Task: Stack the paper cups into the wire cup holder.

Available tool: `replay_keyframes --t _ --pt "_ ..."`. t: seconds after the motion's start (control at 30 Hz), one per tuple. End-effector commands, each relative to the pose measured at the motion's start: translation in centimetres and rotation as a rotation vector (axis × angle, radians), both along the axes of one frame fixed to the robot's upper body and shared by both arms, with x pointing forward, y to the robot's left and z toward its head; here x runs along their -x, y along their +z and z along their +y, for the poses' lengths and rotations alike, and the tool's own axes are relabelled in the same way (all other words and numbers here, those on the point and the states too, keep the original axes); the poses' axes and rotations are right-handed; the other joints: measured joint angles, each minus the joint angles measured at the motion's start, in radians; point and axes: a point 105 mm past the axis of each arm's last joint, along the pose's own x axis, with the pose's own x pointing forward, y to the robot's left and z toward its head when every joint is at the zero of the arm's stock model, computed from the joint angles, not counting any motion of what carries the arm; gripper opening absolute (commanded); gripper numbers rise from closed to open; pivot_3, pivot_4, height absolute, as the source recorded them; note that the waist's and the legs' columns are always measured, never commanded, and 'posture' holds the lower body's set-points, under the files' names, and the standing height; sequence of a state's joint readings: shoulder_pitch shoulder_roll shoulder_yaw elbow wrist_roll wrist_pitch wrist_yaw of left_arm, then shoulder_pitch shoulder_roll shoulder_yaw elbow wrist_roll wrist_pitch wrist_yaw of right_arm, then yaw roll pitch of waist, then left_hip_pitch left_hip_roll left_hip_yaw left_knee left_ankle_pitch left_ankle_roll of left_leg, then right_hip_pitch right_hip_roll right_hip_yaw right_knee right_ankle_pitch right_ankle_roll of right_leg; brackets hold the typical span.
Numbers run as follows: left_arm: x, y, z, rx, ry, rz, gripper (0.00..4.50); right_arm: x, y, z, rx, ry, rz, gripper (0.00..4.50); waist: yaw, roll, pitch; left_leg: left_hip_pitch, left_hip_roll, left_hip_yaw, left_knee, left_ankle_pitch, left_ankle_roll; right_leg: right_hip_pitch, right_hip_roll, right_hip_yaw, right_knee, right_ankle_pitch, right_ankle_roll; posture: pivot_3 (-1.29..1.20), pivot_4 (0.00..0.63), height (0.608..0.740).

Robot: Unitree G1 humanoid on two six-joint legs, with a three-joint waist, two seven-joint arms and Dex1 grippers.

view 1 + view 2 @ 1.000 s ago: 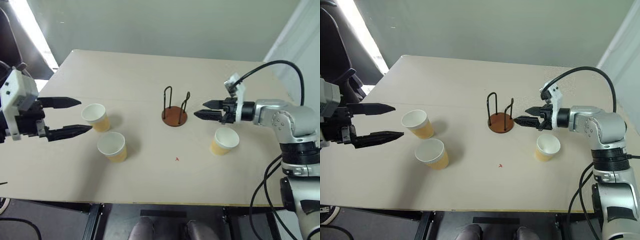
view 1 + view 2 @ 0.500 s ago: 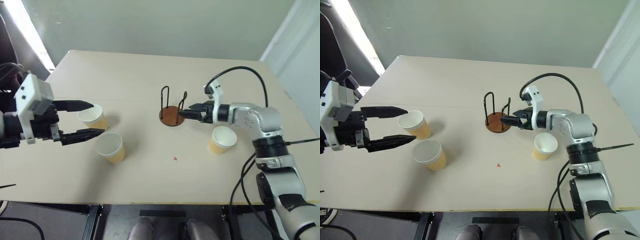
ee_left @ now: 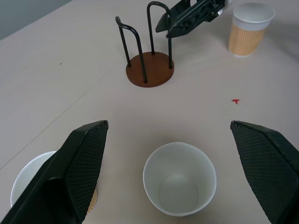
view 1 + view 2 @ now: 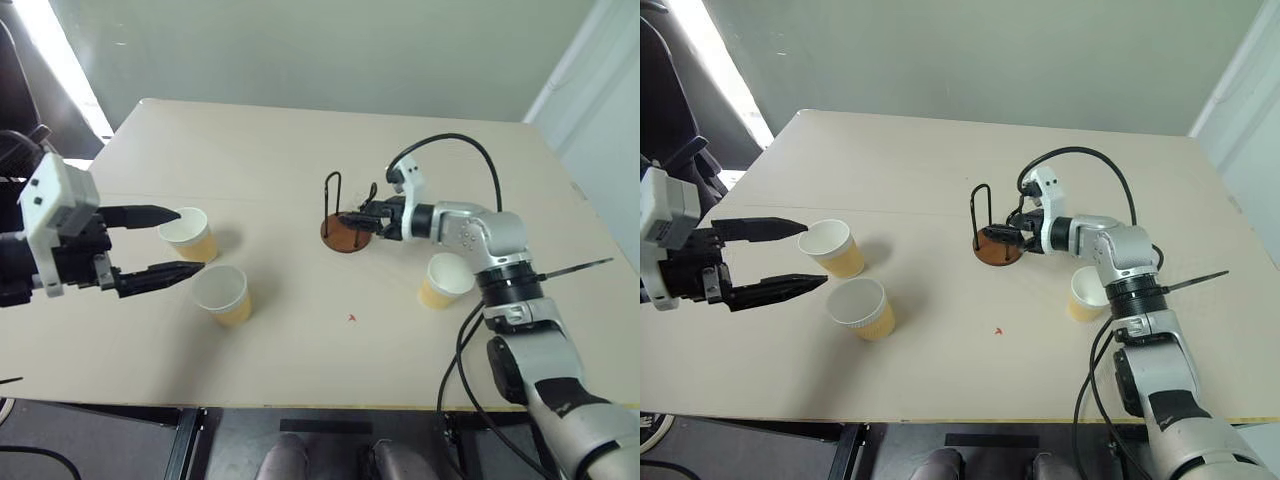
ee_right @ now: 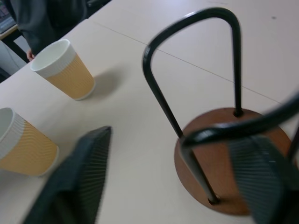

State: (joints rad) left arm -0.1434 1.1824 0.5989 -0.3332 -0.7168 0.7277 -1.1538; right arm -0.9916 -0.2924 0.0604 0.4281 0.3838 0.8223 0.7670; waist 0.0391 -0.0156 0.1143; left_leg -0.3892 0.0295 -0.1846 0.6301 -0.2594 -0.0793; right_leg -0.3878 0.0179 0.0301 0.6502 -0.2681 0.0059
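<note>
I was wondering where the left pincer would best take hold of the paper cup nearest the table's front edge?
Probably across the upper wall just under the rim, coming in level from the robot's left. That paper cup stands upright, mouth up, apart from its neighbour, and the open left pincer already faces it with fingers spread wider than the cup.

Three paper cups stand upright and apart on the table, white inside and tan-yellow outside: one (image 4: pixel 188 233) and another (image 4: pixel 222 293) near each other on the left, the third (image 4: pixel 445 280) alone on the right. The wire cup holder (image 4: pixel 346 233), a reddish-brown disc with two upright black wire loops, stands empty between them near the table's middle.
</note>
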Motion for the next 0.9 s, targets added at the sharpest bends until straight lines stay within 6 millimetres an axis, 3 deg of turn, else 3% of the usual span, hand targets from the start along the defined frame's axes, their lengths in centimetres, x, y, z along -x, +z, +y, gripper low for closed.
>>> replay_keyframes --t 0.03,0.23,0.53,0.7,0.9 --pt "0.5 1.2 -0.1 -0.013 0.002 -0.052 4.5 -0.2 1.9 0.1 -0.007 0.002 -0.069 2.25 0.0 0.0 0.0 0.0 0.0 0.0 0.0 0.0 0.0 0.0 0.0 0.0 0.0 0.0 0.0 0.0 0.15 0.74" --pt "0.3 1.3 0.1 -0.016 0.003 -0.053 4.5 0.9 1.1 -0.6 0.028 0.055 -0.045 0.09 0.001 0.0 0.0 0.0 0.0 0.0 0.0 0.0 -0.001 0.0 0.0 0.0 0.0 0.0 0.0 0.0 0.15 0.74" --pt "0.0 1.3 -0.9 -0.016 -0.076 -0.032 4.5 7.8 -0.2 -2.1 0.046 0.363 0.012 0.04 0.002 -0.001 0.0 0.0 0.0 0.007 0.0 0.0 -0.002 0.002 0.0 -0.002 -0.001 0.0 0.0 0.0 0.15 0.74" --pt "1.2 0.4 -3.8 -0.003 -0.27 0.056 4.5 12.4 -1.5 -2.7 0.075 0.534 0.039 0.04 0.001 -0.001 0.0 0.001 0.0 0.008 0.0 0.0 -0.002 0.004 0.001 -0.001 -0.002 0.0 0.0 0.0 0.15 0.74" --pt "1.8 -1.7 -5.7 -0.047 -0.384 0.164 4.5 14.7 -2.9 -3.0 0.116 0.628 0.025 0.04 -0.005 -0.001 -0.001 0.005 0.001 0.009 0.001 0.0 -0.002 0.007 0.002 0.0 -0.004 0.0 0.0 0.0 0.15 0.74"
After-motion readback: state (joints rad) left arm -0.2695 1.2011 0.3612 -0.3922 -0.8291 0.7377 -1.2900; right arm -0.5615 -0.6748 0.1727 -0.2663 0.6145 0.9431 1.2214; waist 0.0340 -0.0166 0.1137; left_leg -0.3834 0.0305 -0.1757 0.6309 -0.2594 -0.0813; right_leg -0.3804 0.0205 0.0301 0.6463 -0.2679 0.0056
